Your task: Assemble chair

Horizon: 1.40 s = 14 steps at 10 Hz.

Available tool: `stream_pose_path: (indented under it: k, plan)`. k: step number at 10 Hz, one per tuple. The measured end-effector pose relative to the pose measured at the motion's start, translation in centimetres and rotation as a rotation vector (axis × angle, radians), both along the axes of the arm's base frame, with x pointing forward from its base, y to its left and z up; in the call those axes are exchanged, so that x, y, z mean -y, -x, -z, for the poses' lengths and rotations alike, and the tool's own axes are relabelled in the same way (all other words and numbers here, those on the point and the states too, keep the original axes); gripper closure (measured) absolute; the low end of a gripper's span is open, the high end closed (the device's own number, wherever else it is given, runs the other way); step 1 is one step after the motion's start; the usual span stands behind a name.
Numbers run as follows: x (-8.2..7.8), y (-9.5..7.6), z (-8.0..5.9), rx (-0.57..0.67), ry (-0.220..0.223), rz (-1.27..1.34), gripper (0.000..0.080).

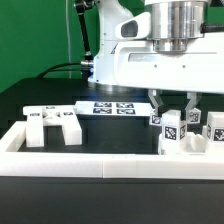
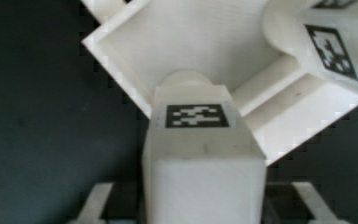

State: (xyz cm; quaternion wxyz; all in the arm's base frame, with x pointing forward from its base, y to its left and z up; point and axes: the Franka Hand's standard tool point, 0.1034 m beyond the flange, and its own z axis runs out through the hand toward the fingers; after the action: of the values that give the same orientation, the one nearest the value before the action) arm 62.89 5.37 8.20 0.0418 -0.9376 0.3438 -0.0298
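Observation:
My gripper point(image 1: 171, 112) hangs at the exterior view's right, shut on an upright white chair leg post point(image 1: 171, 128) with a black-and-white tag on its side. In the wrist view the post point(image 2: 197, 130) fills the space between my fingers point(image 2: 105, 200), its tag facing the camera. Beyond it lies a white angled chair part point(image 2: 149, 50), and another tagged chair part point(image 2: 323, 45) sits close beside that. Two more tagged chair parts point(image 1: 212, 127) stand just to the right of the held post. A blocky chair part point(image 1: 55, 126) rests at the exterior view's left.
The marker board point(image 1: 112, 108) lies flat on the black table behind the parts. A long low white border rail point(image 1: 100, 165) runs along the front and turns up the left side. The arm's white body point(image 1: 140, 50) looms above the marker board.

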Motion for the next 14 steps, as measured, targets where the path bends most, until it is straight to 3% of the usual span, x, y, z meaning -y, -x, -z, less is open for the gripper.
stream_pose_path:
  k: [4, 9, 11, 12, 13, 14]
  plan:
    - [0.32, -0.02, 0.00, -0.030, -0.067, 0.449, 0.0511]
    - [-0.21, 0.04, 0.03, -0.050, -0.097, 0.688, 0.0511]
    - [-0.23, -0.05, -0.01, -0.041, -0.094, 0.641, 0.0265]
    - [-0.21, -0.25, -0.08, -0.025, -0.093, 0.610, 0.0265]
    - [-0.44, -0.23, -0.08, -0.023, -0.091, 0.584, 0.0174]
    - [-0.54, -0.22, -0.08, -0.010, -0.071, 0.414, 0.0156]
